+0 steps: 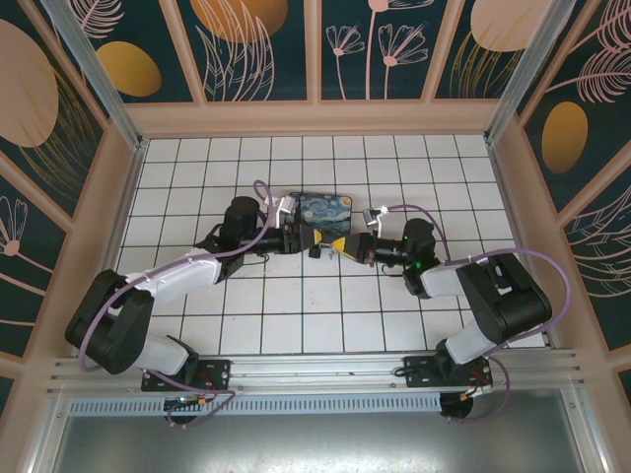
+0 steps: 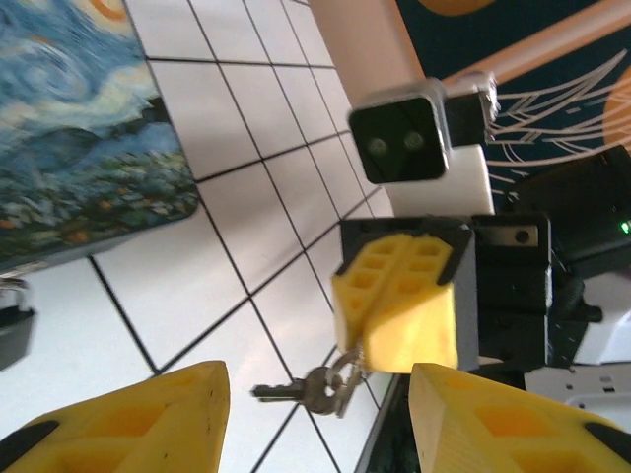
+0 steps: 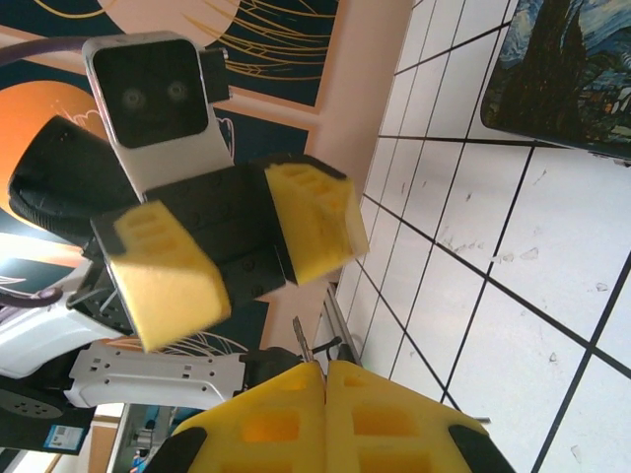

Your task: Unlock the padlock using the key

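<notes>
My right gripper [image 3: 325,379] is shut on the key [image 3: 304,345], whose thin metal blade pokes out past the yellow fingertips. In the left wrist view the key [image 2: 296,391] and its ring hang from the right gripper [image 2: 367,340], the blade pointing left, above the tiles. It sits in the wide gap of my open left gripper [image 2: 315,424], touching neither finger. From above, the left gripper [image 1: 314,239] and right gripper [image 1: 340,244] face each other tip to tip. The padlock [image 2: 14,330], dark with a thin shackle, lies at the left edge beside the box.
The blue starry-night box [image 1: 315,209] lies flat on the white tiled floor [image 1: 296,315] just behind both grippers; its corner is close to the left fingers [image 2: 148,419]. Wooden walls [image 1: 315,118] close in the cell at the back and sides.
</notes>
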You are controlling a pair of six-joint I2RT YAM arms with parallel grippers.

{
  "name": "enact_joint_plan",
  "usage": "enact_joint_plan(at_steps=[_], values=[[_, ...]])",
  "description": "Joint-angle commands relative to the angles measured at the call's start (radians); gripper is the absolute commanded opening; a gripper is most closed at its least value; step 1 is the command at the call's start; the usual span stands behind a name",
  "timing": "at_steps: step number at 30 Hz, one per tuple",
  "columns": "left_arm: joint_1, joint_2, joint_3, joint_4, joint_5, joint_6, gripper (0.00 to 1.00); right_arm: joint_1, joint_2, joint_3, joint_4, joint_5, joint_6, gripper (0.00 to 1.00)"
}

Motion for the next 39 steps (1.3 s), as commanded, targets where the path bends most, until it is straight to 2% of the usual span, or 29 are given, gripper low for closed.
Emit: enact_joint_plan(at_steps=[1, 4, 8, 13, 20, 26, 29, 32, 36, 39], values=[[0.006, -0.03, 0.047, -0.053, 0.015, 0.044, 0.5, 0.008, -0.047, 0.026, -0.05, 0.013, -0.054, 0.0], [0.005, -0.009, 0.005, 0.052, 0.047, -0.031, 0.46, 0.022, -0.041, 0.05, -0.071, 0.028, -0.063, 0.0], [0.004, 0.01, -0.032, 0.171, 0.079, -0.108, 0.44, 0.049, 0.003, 0.08, -0.014, 0.031, -0.031, 0.0], [0.003, -0.01, -0.032, 0.142, 0.078, -0.09, 0.43, 0.066, 0.022, 0.104, -0.014, 0.04, -0.035, 0.0], [0.003, -0.029, -0.044, 0.142, 0.078, -0.087, 0.36, 0.074, 0.041, 0.114, 0.02, 0.057, -0.016, 0.0], [0.003, -0.043, -0.06, 0.147, 0.079, -0.088, 0.35, 0.076, 0.044, 0.123, 0.046, 0.076, 0.002, 0.0], [0.004, -0.051, -0.062, 0.143, 0.074, -0.086, 0.32, 0.079, 0.049, 0.133, 0.032, 0.073, -0.006, 0.0], [0.004, -0.052, -0.061, 0.146, 0.072, -0.09, 0.24, 0.083, 0.064, 0.143, 0.022, 0.07, -0.009, 0.0], [0.004, -0.055, -0.067, 0.147, 0.069, -0.091, 0.21, 0.092, 0.072, 0.15, 0.025, 0.07, -0.014, 0.0], [0.004, -0.055, -0.069, 0.143, 0.067, -0.087, 0.14, 0.096, 0.079, 0.151, 0.023, 0.072, -0.014, 0.0]])
